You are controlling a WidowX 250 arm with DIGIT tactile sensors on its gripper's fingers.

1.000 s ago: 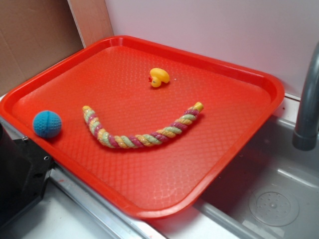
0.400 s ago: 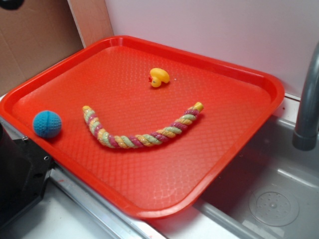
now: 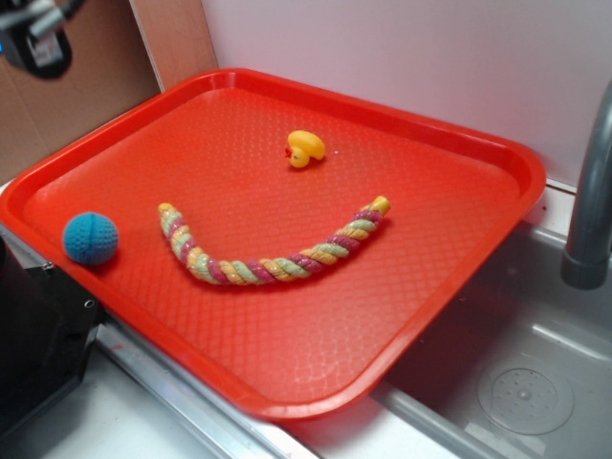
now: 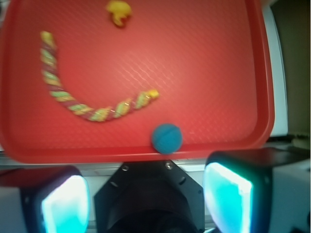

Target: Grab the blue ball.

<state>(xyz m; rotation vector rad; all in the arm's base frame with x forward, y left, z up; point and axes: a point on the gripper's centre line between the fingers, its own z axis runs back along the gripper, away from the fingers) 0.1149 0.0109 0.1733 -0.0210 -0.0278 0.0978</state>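
The blue ball [image 3: 91, 238] is a small teal ribbed ball resting on the red tray [image 3: 497, 153], against its near-left rim. The wrist view looks down on the ball [image 4: 167, 138] at the tray's [image 4: 257, 73] nearest edge. My gripper [image 3: 36, 36] hangs high at the top left corner of the exterior view, well above and behind the ball. In the wrist view my gripper [image 4: 146, 199] is open, its two pale fingers [image 4: 228, 194] set wide apart with nothing between them.
A yellow rubber duck [image 3: 305, 148] sits at the tray's far middle. A braided multicoloured rope [image 3: 273, 258] curves across its centre. The black robot base [image 3: 38, 335] stands just left of the ball. A grey faucet [image 3: 588, 191] and sink basin [image 3: 521, 392] lie to the right.
My gripper has come down into the top left corner of the exterior view, where it was absent a second ago. Ball, duck and rope have not moved.
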